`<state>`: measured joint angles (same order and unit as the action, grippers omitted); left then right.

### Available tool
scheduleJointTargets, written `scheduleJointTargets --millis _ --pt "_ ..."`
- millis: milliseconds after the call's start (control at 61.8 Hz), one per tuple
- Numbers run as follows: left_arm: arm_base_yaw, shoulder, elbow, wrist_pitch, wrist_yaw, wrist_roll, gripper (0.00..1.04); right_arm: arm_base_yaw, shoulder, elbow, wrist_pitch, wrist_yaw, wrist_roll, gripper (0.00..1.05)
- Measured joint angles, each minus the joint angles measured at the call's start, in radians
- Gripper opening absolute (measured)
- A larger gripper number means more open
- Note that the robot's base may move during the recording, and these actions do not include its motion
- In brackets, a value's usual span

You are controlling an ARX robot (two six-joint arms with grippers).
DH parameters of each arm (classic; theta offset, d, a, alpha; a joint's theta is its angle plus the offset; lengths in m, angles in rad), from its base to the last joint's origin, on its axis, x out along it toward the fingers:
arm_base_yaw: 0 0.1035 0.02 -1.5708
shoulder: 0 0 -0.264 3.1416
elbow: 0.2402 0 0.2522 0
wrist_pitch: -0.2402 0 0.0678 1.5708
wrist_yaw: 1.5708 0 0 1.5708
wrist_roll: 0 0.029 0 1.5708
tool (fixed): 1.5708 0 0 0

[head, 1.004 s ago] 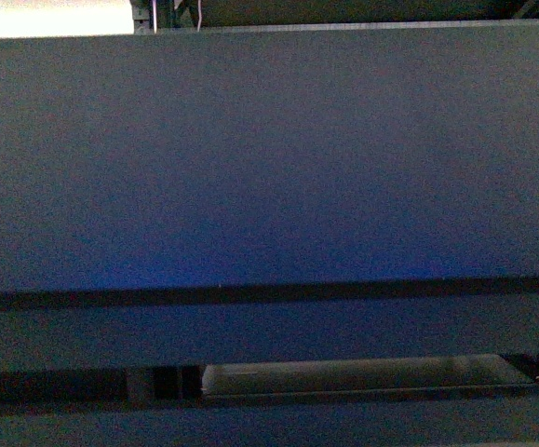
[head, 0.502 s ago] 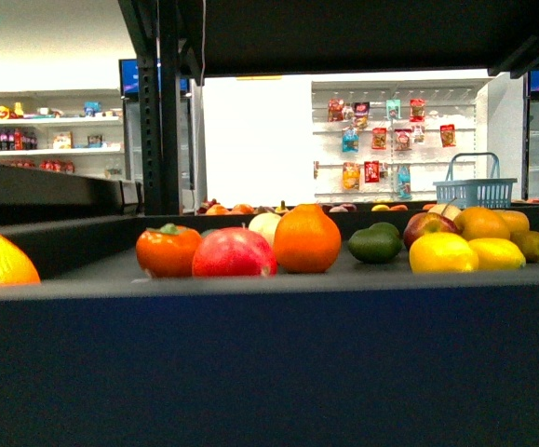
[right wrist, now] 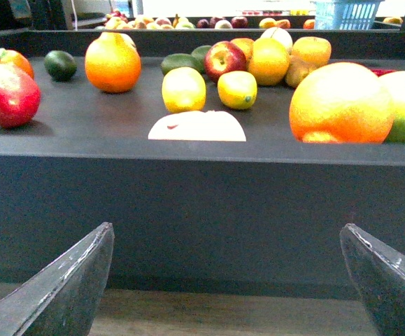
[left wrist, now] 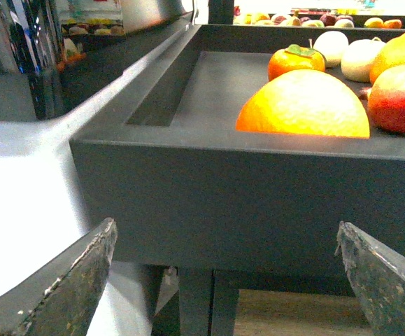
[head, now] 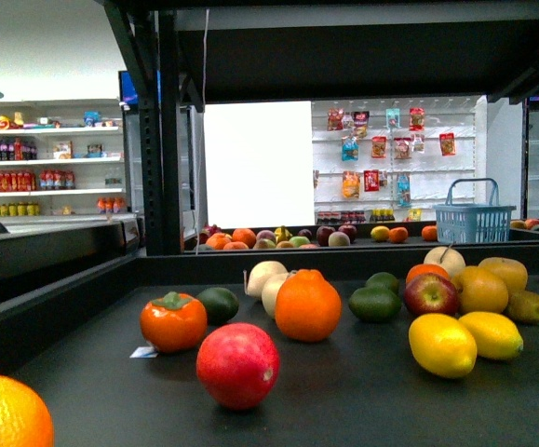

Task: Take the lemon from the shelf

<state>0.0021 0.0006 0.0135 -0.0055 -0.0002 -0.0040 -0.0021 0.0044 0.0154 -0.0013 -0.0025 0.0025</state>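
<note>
**End effectors spread below the shelf lip, lemon lying free**

The left end effector (left wrist: pixel 223 280) is spread wide with nothing between its fingers. It hangs in front of the shelf (right wrist: pixel 202 210), lower than the raised front lip, by the tray's front left corner. The right end effector (right wrist: pixel 224 283) is spread just as wide and also empty. It too sits below the front lip, facing the right half of the tray.

Up on the tray, the lemon (head: pixel 443 345) lies on its side toward the right edge, about midway between the front lip and the back wall. A second lemon (head: pixel 491 334) sits just beside it, nearer the right edge. Behind the pair a red apple (head: pixel 430 293) rests among orange and yellow fruit. A dark green avocado (head: pixel 374 303) lies further toward the middle.

Near the centre stands a knobbed orange (head: pixel 307 304). A persimmon (head: pixel 173 320) sits off to its left, and a red round fruit (head: pixel 237 365) lies closer to the front lip. A big orange (left wrist: pixel 303 105) fills the front left corner, close against the lip.
</note>
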Motion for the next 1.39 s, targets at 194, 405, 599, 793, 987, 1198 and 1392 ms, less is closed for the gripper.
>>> scheduleJointTargets --millis 194,405,599,793,987,1198,1392 --pt "0.000 0.000 0.000 0.000 0.001 0.000 0.97 0.000 0.000 0.000 0.000 0.000 0.000 0.97" --pt "0.000 0.000 0.000 0.000 0.000 0.000 0.97 0.000 0.000 0.000 0.000 0.000 0.000 0.97" --pt "0.000 0.000 0.000 0.000 0.001 0.000 0.97 0.000 0.000 0.000 0.000 0.000 0.000 0.97" --pt "0.000 0.000 0.000 0.000 0.000 0.000 0.97 0.000 0.000 0.000 0.000 0.000 0.000 0.97" --pt "0.000 0.000 0.000 0.000 0.000 0.000 0.97 0.000 0.000 0.000 0.000 0.000 0.000 0.97" --pt "0.035 0.061 0.042 -0.111 0.135 -0.100 0.97 0.000 0.000 0.000 0.000 0.000 0.000 0.97" --pt "0.220 0.449 0.231 0.046 0.420 -0.463 0.97 0.000 0.000 0.000 0.000 0.000 0.000 0.97"
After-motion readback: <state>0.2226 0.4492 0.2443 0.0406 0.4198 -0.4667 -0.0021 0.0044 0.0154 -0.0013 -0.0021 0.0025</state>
